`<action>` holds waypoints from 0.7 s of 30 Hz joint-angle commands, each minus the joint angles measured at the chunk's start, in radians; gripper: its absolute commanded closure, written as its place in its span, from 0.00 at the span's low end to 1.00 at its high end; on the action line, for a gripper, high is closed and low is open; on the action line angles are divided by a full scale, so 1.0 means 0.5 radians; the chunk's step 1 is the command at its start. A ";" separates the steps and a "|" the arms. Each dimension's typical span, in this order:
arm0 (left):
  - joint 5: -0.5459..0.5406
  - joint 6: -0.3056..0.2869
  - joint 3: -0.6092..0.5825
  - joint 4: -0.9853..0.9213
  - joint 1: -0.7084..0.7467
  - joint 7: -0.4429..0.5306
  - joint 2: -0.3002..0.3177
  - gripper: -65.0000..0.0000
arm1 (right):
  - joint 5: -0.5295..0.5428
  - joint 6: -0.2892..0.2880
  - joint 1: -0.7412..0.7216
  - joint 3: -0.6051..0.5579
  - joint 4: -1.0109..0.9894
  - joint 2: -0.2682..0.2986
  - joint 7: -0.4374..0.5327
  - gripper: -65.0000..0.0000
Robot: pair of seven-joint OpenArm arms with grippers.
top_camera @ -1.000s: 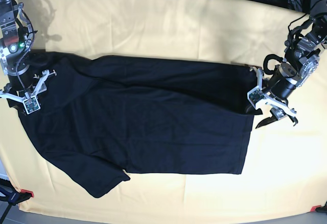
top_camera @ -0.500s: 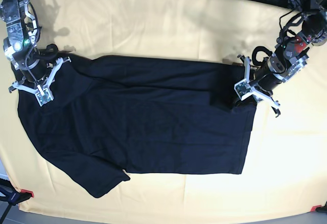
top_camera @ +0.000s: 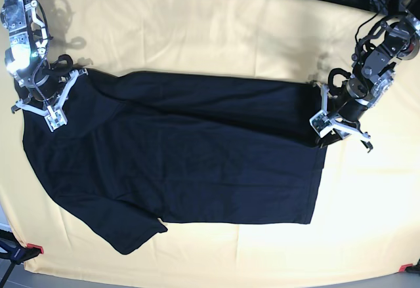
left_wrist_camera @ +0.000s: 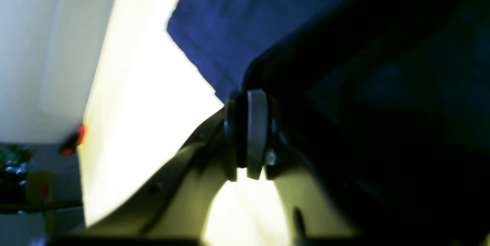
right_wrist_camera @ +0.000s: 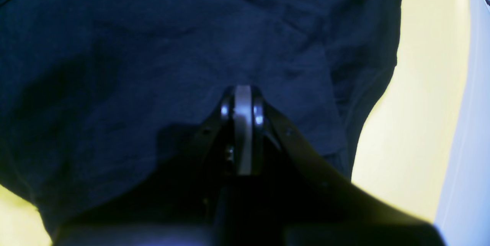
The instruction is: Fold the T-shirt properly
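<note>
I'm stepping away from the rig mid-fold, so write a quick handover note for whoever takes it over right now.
Left pincer: shut on the T-shirt, at its hem edge on the base view's right.
Right pincer: closed with dark fabric around its tips, at the shirt's upper corner on the base view's left; a firm hold can't be confirmed.
Shirt: on the yellow cloth with its far side folded over toward the middle, one sleeve sticking out near the front edge.
Done: both far-edge ends approached and pincers closed.
Left: let go of that edge, already folded over, and complete the remaining folds.

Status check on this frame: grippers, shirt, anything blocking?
Left gripper pinched on T-shirt hem edge. Right gripper shut on shoulder end. Shirt on yellow cloth, far side folded over. Nothing blocking.
</note>
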State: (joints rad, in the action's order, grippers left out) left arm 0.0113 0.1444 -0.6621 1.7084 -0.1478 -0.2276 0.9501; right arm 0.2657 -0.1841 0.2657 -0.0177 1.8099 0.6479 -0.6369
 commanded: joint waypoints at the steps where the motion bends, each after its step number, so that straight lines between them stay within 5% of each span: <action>1: 0.014 0.070 0.019 0.024 -0.038 0.035 0.040 0.79 | -0.008 0.016 -0.022 0.022 0.024 0.040 0.036 1.00; 5: 0.014 0.277 0.019 0.024 -0.038 -0.034 0.040 0.55 | -0.007 -0.013 -0.022 0.022 0.024 0.040 0.036 0.88; 7: 0.014 0.290 0.019 0.024 -0.038 -0.122 0.040 0.50 | -0.007 -0.083 -0.021 0.022 0.024 0.039 0.027 0.80; 14: 0.181 0.137 0.019 0.024 -0.037 -0.346 0.046 0.49 | -0.007 -0.126 -0.022 0.022 0.027 0.039 0.022 0.65; 21: 0.288 0.145 0.019 0.110 -0.037 -0.417 0.114 0.49 | -0.007 -0.125 -0.022 0.022 0.033 0.040 0.008 0.65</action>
State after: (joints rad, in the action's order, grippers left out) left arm 0.1448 0.2031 -0.6621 1.7447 -0.1497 -0.4622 0.9871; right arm 0.2657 -0.2516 0.2657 -0.0177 1.8099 0.6476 -0.6479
